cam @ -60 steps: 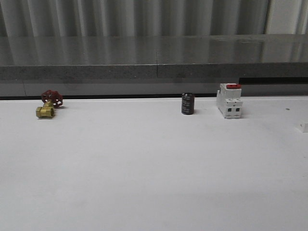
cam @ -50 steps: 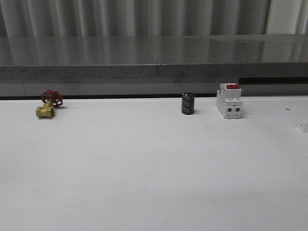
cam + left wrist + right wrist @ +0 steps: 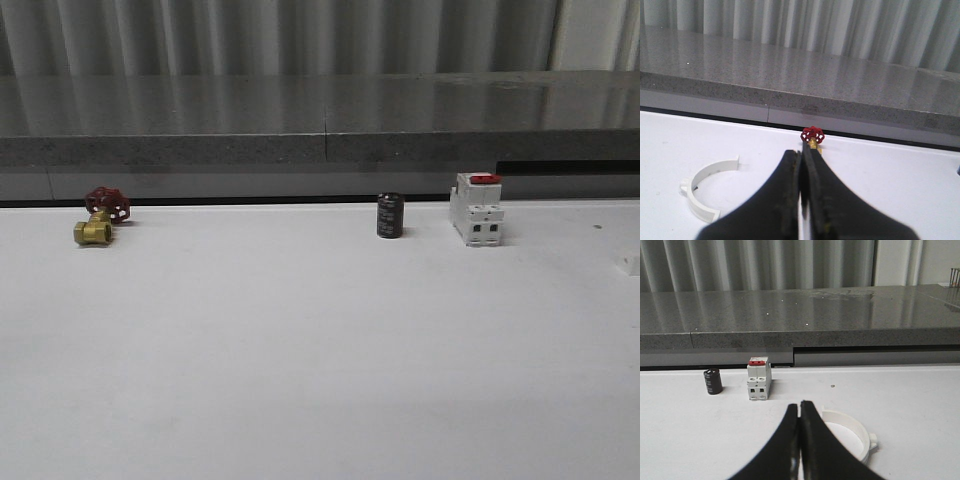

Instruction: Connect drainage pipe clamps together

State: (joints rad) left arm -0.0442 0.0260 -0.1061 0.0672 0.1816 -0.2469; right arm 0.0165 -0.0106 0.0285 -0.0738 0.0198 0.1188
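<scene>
In the left wrist view one white half-ring drainage pipe clamp (image 3: 710,171) lies flat on the white table, off to one side of my left gripper (image 3: 802,152), which is shut with nothing between its fingers. The other white half-ring clamp (image 3: 855,425) lies on the table in the right wrist view, just beside and partly behind my right gripper (image 3: 799,405). That gripper is also shut and empty. Neither gripper touches a clamp.
Along the table's far edge stand a brass valve with a red handwheel (image 3: 100,217), a black cylinder (image 3: 390,215) and a white boxy block with a red top (image 3: 476,209). A small white piece (image 3: 630,262) pokes in at the right edge. A grey stone ledge (image 3: 320,130) runs behind.
</scene>
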